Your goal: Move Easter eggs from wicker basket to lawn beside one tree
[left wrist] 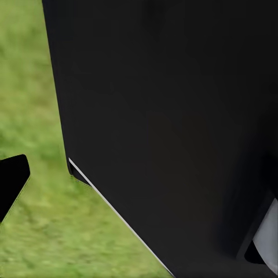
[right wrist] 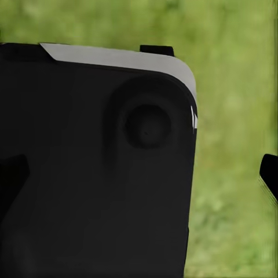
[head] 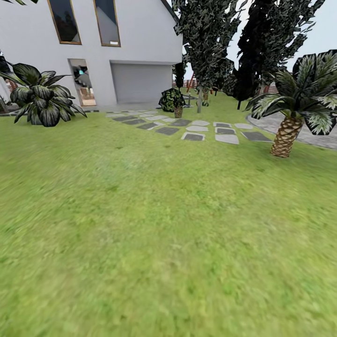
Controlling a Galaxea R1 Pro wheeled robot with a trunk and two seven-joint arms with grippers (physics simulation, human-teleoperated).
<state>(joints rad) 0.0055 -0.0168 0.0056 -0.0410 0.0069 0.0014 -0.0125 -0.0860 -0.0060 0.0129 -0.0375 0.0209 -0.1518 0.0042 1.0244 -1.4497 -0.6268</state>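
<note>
The lawn [head: 154, 224] spreads wide and mottled green across the head view. At its far side stands a tree [head: 200, 99] with a thin pale trunk and a dark speckled canopy, and a second dark tree [head: 267, 47] rises to its right. The Easter eggs and the wicker basket are out of view. In the left wrist view, one black fingertip [left wrist: 11, 180] of my left gripper [left wrist: 139, 185] sits at the frame's edge over grass, beside my black body. My right gripper [right wrist: 142, 174] has its fingertips [right wrist: 269, 174] far apart, with nothing between them.
Grey stone paving slabs [head: 196, 128] run across the far lawn toward a white house [head: 140, 42] with a garage door. A short palm [head: 286, 135] stands at the right. A round leafy bush [head: 172, 99] is near the tree, and a broad-leaved plant [head: 40, 96] is at the left.
</note>
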